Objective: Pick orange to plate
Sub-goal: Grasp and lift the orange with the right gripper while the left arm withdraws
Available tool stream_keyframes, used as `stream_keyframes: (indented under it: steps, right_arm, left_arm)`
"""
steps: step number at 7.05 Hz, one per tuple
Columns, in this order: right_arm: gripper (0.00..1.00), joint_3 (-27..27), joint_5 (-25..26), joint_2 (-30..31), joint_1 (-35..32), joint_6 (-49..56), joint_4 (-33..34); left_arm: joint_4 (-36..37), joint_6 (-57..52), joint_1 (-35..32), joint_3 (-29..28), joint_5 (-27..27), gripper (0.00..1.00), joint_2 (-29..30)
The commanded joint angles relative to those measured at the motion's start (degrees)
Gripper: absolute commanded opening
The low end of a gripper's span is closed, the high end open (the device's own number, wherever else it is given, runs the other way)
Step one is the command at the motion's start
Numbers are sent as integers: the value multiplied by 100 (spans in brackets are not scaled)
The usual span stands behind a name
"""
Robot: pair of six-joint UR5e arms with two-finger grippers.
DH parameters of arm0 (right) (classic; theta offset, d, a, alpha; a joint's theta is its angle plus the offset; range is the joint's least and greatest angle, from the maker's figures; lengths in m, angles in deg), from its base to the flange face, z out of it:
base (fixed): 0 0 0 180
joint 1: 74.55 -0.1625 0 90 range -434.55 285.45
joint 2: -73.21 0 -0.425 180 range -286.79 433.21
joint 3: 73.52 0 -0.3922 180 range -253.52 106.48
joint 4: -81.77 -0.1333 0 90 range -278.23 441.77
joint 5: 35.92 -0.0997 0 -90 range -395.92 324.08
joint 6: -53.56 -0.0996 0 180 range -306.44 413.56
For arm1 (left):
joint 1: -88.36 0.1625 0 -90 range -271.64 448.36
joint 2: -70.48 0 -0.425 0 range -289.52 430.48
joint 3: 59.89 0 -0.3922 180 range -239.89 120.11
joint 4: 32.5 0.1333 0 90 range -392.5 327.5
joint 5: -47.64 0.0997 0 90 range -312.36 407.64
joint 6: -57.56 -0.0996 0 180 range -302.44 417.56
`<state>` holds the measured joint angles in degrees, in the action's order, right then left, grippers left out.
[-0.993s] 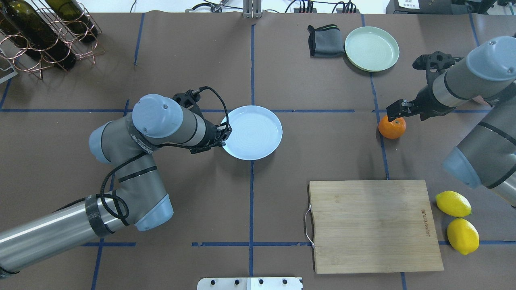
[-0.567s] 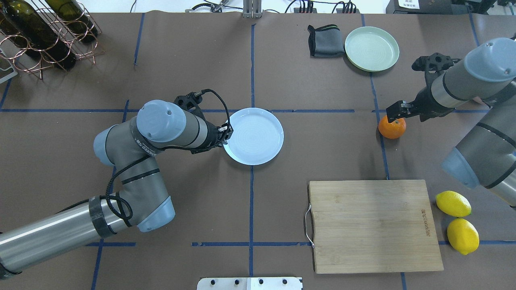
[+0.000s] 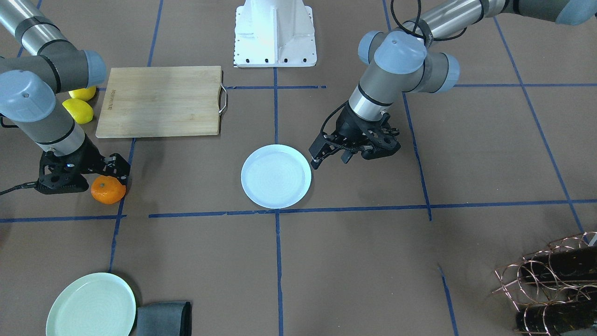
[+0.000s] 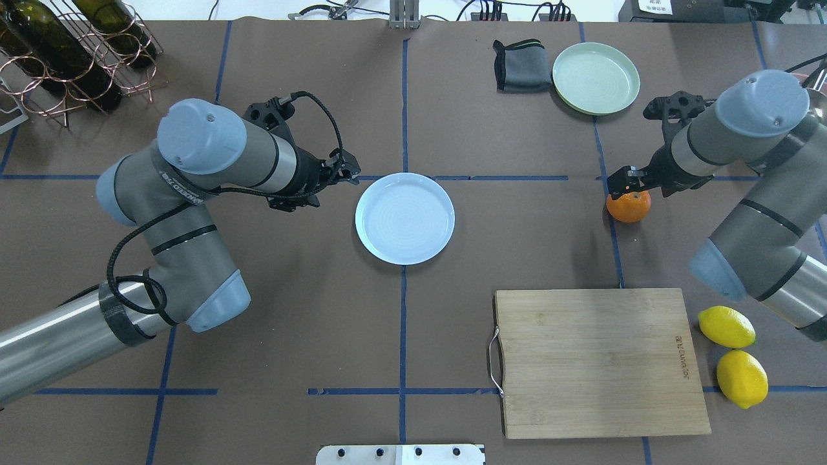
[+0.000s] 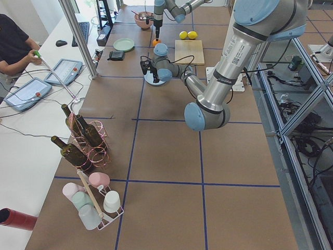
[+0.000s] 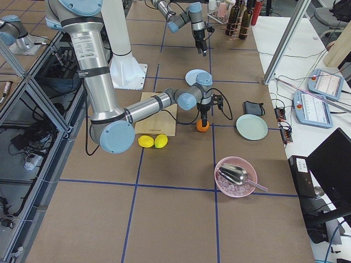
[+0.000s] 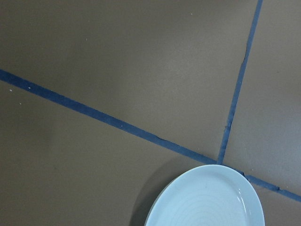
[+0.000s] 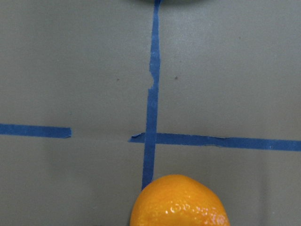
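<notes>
1. Well to the right of the plate (image 4: 405, 218), as the overhead view lays it out, the orange (image 4: 628, 206) sits on the table on a blue tape line (image 4: 610, 219), not yet lifted. The right gripper (image 4: 625, 186) hangs directly over its top. Its jaws are spread wide and not yet pressing the fruit, so check the grip before you lift.
2. If one finger meets the skin first, the round fruit will likely roll along the table, further from the plate.
3. If the jaws close above the orange's widest part, they may squeeze it out downward. That is a real risk while the fingertips look this high on it.
4. The carry to the plate is long. A weak pinch on smooth peel could let the orange slip partway and drop to the table short of the plate.
5. Just beside the plate's left rim, the left gripper (image 4: 347, 169) hovers with jaws spread and empty. If it drifts toward the plate it could nudge the dish. If it lingers there, the two arms may crowd each other.
6. Further right and back from the plate, the mint-green plate (image 4: 596, 77) lies nearer the orange, so you might set the fruit down there by mistake.
7. If you let go high above the glossy plate, the orange may bounce or roll over the raised rim.
</notes>
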<state>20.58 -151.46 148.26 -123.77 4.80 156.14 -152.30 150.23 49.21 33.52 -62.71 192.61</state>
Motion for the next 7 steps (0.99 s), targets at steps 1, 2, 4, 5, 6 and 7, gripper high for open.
stream_keyframes:
  steps: [1, 2, 4, 5, 6, 7]
  right_arm:
    - [100, -129, 40, -26, 44, 7, 7]
    - [100, -138, 31, -43, 79, -2, 7]
    - [100, -304, 40, -60, 149, 7, -2]
    - [100, -374, 40, -78, 158, -2, -2]
    - [98, -366, 31, -96, 158, -2, -2]
    - [50, -323, 5, -96, 150, 7, -2]
  left_arm:
    - [0, -30, -154, 55, -180, 100, -31]
    - [0, -30, -190, 64, -189, 100, -84]
    - [0, -56, -199, 204, -198, 100, -198]
    - [0, -161, -207, 213, -198, 100, -233]
    - [0, -197, -251, 213, -198, 100, -251]
    - [0, -267, -278, 213, -198, 100, -269]
